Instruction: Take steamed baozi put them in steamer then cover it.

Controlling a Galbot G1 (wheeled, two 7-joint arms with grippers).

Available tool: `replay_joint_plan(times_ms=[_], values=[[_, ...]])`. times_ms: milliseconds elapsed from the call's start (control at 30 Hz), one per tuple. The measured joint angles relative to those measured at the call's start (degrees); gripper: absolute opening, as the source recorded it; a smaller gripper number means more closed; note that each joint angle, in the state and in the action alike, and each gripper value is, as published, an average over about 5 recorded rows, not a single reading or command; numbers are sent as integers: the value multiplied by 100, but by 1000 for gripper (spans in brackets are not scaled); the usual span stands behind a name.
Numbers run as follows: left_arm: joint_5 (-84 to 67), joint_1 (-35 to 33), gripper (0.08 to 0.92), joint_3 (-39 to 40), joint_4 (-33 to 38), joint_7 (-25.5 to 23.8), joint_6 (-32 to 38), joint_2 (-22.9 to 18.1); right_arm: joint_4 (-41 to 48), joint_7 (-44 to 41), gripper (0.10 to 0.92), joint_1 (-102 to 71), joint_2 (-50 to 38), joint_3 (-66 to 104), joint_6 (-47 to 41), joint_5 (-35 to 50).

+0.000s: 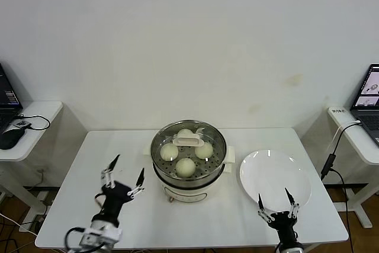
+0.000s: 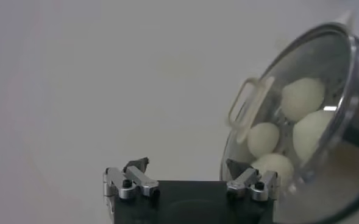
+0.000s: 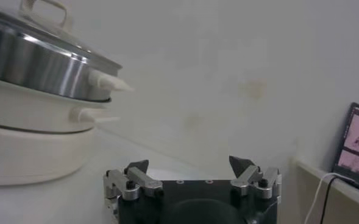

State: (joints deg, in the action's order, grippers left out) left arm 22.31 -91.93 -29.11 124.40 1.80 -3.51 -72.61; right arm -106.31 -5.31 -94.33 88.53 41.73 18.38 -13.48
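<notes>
The steamer (image 1: 177, 178), a shiny steel pot on a cream-white base, stands mid-table with a clear glass lid (image 1: 201, 130) resting on it. Several cream-white steamed baozi (image 1: 185, 166) lie inside under the lid. My left gripper (image 1: 124, 171) hovers open and empty just left of the steamer. Its wrist view shows the baozi (image 2: 302, 97) through the lid (image 2: 344, 73) beyond the left gripper (image 2: 186, 162). My right gripper (image 1: 277, 201) is open and empty over the front edge of the bare white plate (image 1: 275, 173). Seen from the right gripper (image 3: 189, 162), the steamer (image 3: 39, 61) stands off to one side.
Side desks flank the table. The left one (image 1: 35, 114) carries a mouse (image 1: 9, 137) and a laptop. A laptop (image 1: 370, 96) sits on the right one, also seen as the laptop (image 3: 357, 143), with a cable (image 1: 330, 161) hanging beside the table's right edge.
</notes>
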Motion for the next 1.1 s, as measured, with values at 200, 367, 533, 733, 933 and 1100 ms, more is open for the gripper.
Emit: replay_joint_plan(times_ms=[200,367,533,733,933,1100], values=[[-1854,-501,823,-358,-237,235,508,-6,-105,-56,823,-191,-181,-72,-88,283],[-2710,-795,823,-456,-462,303,877,-67,-173,-87,823,-360,-329,-138,-122,461],[-3135,-971,823,-533,-665,351,1138,-121,-224,-117,823,-467,-425,-233,-145,562],[-3493,-1158,823,-606,-751,377,1295,-140,-283,-144,823,-553,-484,-339,-162,629],[-3699,-1326,823,-595,-799,318,1416,-143,-364,-201,823,-661,-543,-442,-218,708],[-3748,-1423,823,-567,-847,263,1496,-153,-418,-254,823,-753,-598,-522,-249,753]])
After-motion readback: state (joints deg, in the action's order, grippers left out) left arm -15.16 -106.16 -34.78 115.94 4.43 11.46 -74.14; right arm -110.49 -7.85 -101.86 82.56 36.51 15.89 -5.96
